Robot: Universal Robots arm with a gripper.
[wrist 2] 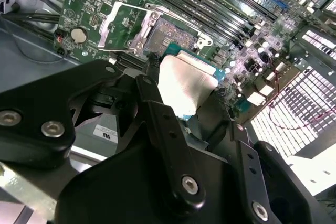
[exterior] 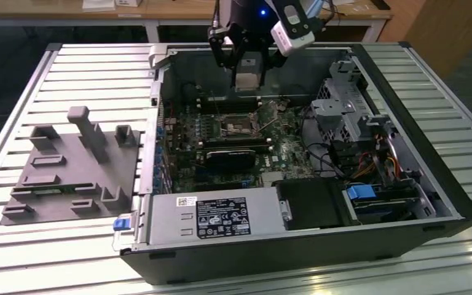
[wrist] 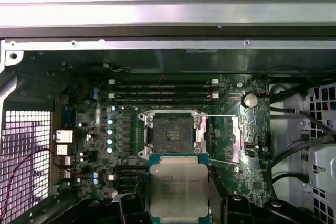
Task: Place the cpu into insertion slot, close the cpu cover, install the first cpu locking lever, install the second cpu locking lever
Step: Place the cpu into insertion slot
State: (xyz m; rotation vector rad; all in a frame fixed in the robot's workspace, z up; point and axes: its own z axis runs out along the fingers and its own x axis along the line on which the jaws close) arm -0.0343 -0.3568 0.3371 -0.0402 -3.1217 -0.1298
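The cpu (wrist: 178,186), a flat square chip with a silver-grey top, hangs in my gripper (wrist: 178,205), which is shut on it by its edges. In the second wrist view the cpu (wrist 2: 185,85) sits between the black fingers (wrist 2: 157,103). It hovers just off the insertion slot (wrist: 170,135), a dark square socket that lies bare on the green board. The cpu cover (wrist: 229,139) is swung open beside the slot, and thin locking levers (wrist: 223,116) stand free. In the exterior view my gripper (exterior: 248,83) is above the slot (exterior: 238,126), near the case's far wall.
Long black memory slots (wrist: 163,93) run beside the socket. A black rounded block (exterior: 228,158), a power supply (exterior: 211,218) and a drive cage (exterior: 351,114) crowd the open case. A grey fixture (exterior: 72,166) stands on the table at the exterior view's left.
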